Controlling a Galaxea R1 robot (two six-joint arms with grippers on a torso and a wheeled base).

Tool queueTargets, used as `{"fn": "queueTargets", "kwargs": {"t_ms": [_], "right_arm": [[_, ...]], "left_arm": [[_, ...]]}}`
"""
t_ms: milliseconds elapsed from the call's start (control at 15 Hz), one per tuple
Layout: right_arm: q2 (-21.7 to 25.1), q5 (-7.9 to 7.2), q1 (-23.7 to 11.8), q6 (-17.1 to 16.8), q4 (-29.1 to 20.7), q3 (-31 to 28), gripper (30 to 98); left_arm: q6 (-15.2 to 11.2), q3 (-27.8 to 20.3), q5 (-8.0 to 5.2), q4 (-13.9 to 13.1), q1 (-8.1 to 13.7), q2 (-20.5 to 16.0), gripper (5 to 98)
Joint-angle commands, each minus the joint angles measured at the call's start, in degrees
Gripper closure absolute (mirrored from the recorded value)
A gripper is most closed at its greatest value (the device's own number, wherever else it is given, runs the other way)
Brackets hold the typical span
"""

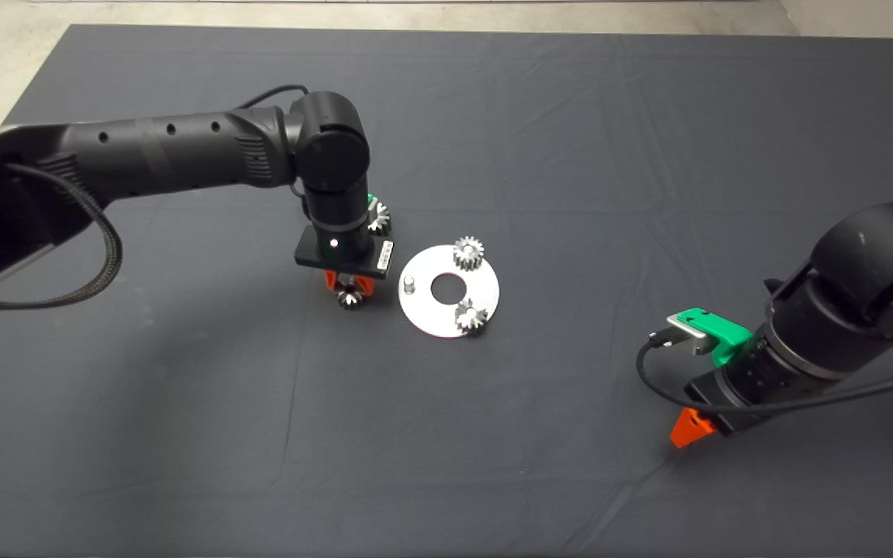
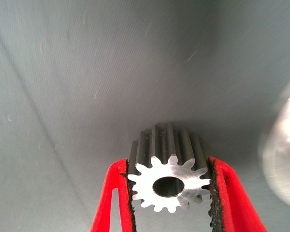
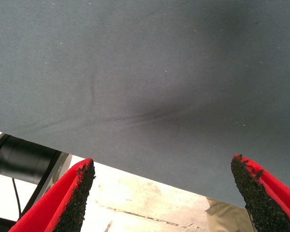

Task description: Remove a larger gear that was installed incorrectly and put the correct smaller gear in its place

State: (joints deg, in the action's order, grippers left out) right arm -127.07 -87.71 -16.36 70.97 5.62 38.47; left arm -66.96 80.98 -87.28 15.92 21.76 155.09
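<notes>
My left gripper (image 1: 349, 288) is shut on a grey steel gear (image 2: 168, 185), held by its toothed sides just left of the white round plate (image 1: 485, 291). Whether it is the larger gear or the smaller gear I cannot tell. A second loose gear (image 1: 380, 219) lies on the mat behind the left wrist, half hidden. Two gears (image 1: 468, 252) (image 1: 471, 318) sit on the plate, and its left peg (image 1: 408, 282) stands bare. My right gripper (image 3: 164, 193) hangs open over the mat's near right part, away from the plate.
The plate has a large centre hole (image 1: 446, 287). The dark mat (image 1: 570, 155) spreads wide on all sides. Its edge and the pale floor (image 3: 150, 198) show past the right gripper's fingers. A black cable (image 1: 82, 256) loops under the left arm.
</notes>
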Motion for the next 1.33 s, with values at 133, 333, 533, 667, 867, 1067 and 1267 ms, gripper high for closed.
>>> {"fn": "queueTargets", "kwargs": {"t_ms": [133,333,533,667,867,1067,1267], "right_arm": [[-1.84,-5.1,1.34,-0.13,0.88,1.07,54.1],[-2.62,-5.1,1.84,-0.22,1.32,1.94,54.1],[-2.88,-4.91,1.68,-1.29,1.24,3.53,54.1],[-2.62,-4.93,1.42,-1.45,1.15,3.87,54.1],[-2.97,-5.01,1.59,-1.23,1.15,4.66,54.1],[-2.83,-4.93,1.5,-0.54,0.88,4.45,54.1],[-2.97,-5.01,1.85,-0.57,1.15,4.81,54.1]], "left_arm": [[1.34,1.81,-3.31,-2.41,7.63,0.54,81.0],[2.8,3.37,-3.33,-2.91,9.35,2.13,81.2],[3.15,3.69,-3.24,-4.86,9.26,5.0,81.1],[2.49,0.12,-3.15,-8.45,9.13,5.8,81.2],[3.2,2.81,-3.15,-9.29,8.91,7.52,81.0],[9.68,11.81,-3.15,-14.18,9.0,11.59,81.2],[10.01,13.04,-3.15,-14.89,9.0,13.62,81.4]]}}
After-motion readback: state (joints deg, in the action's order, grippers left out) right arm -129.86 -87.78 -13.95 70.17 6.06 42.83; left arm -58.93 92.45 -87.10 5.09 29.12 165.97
